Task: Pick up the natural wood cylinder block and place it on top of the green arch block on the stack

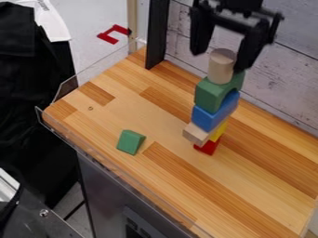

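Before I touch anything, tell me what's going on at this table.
A black robot arm has its tool open at a pale wooden cylinder, fingers apart; whether either touches it, I can't tell. The cylinder stands on a green arch, above a blue block, a yellow block and a red block. Another green block lies apart on the tabletop.

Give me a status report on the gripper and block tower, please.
Gripper open, at the pale cylinder. Cylinder upright atop the block tower. Loose green block off to one side, not in the way.
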Available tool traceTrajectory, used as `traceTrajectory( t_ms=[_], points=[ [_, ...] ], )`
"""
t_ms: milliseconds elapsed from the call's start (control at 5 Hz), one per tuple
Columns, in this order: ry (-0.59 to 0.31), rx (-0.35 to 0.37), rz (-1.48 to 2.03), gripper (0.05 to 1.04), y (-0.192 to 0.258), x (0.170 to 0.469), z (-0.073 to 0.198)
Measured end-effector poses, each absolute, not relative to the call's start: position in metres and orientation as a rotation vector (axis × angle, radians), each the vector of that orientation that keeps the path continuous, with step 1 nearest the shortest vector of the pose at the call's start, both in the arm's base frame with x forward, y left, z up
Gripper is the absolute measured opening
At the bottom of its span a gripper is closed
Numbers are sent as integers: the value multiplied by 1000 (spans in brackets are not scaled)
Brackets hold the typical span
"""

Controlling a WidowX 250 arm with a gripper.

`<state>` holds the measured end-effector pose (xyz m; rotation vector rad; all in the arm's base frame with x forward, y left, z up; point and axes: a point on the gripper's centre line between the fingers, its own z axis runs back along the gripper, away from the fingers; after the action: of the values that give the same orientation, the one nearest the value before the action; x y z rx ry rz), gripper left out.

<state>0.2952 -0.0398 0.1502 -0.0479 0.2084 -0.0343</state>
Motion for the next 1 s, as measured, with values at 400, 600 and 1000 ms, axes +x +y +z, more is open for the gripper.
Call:
traceTrajectory(
  t_ms=[400,600,1000],
  points=[
    [146,-120,87,1001,-6,299,182],
    [149,-141,146,1001,23,293,176],
    [179,-108,168,1001,43,259,146]
  ],
)
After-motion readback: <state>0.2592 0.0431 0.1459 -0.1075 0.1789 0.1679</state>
